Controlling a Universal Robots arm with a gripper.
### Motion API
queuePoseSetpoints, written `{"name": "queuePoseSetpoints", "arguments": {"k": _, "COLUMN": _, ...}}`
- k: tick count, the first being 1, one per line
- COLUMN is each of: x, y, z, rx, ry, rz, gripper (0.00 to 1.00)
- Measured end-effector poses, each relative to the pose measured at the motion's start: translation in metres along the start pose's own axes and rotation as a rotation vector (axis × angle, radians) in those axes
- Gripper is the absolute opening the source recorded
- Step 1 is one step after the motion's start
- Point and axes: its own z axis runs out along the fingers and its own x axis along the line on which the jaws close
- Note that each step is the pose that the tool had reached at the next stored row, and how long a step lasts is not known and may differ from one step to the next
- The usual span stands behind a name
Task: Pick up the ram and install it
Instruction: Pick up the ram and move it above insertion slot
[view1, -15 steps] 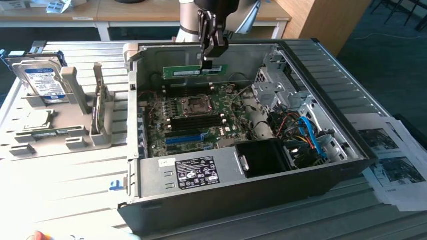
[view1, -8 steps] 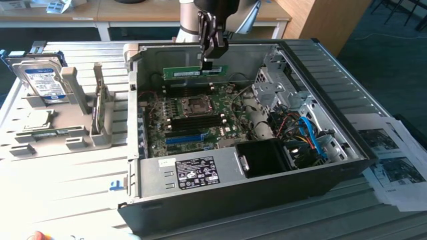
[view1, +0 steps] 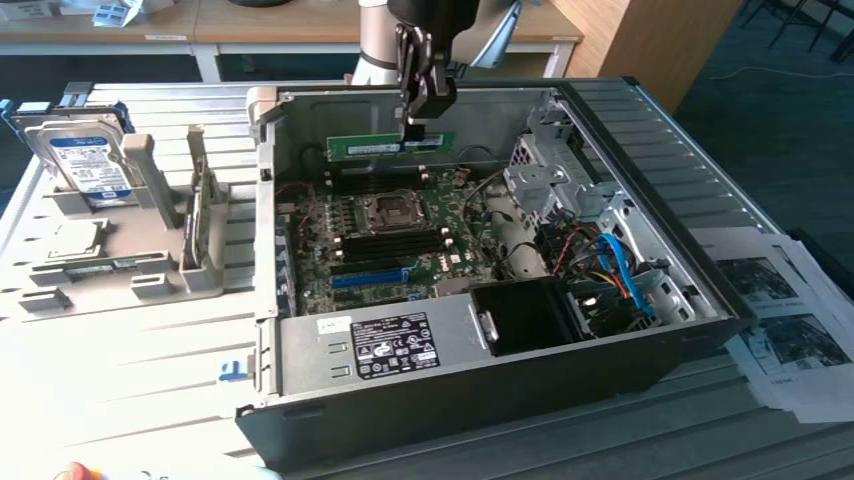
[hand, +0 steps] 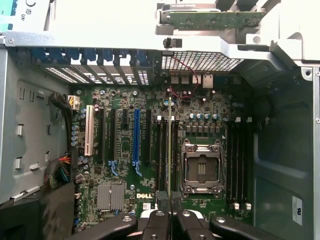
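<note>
The ram (view1: 371, 147), a long green stick with a white sticker, hangs level above the motherboard (view1: 400, 262) inside the open computer case (view1: 667, 150). My gripper (view1: 424, 126) is shut on the ram a little right of its middle in the exterior view. In the wrist view the ram (hand: 170, 145) shows edge-on as a thin line running out from between my fingertips (hand: 170, 206). It lies over the black memory slots (hand: 164, 155) beside the empty processor socket (hand: 201, 170). I cannot tell whether its lower edge touches a slot.
A grey holder (view1: 147, 270) on the exterior view's left carries a silver hard drive (view1: 87, 160) and a square processor chip (view1: 74, 240). Printed papers (view1: 787, 320) lie on the exterior view's right. Drive cages and cables (view1: 601, 250) crowd the case's side nearest the papers.
</note>
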Motion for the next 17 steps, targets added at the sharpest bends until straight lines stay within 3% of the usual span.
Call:
{"name": "queuePoseSetpoints", "arguments": {"k": 9, "x": 0.0000, "y": 0.0000, "z": 0.0001, "rx": -0.0001, "ry": 0.0001, "rz": 0.000, "gripper": 0.12}}
{"name": "queuePoseSetpoints", "arguments": {"k": 14, "x": 0.0000, "y": 0.0000, "z": 0.0002, "rx": -0.0097, "ry": -0.0001, "rz": 0.000, "gripper": 0.12}}
{"name": "queuePoseSetpoints", "arguments": {"k": 17, "x": 0.0000, "y": 0.0000, "z": 0.0002, "rx": -0.0101, "ry": 0.0000, "rz": 0.000, "gripper": 0.12}}
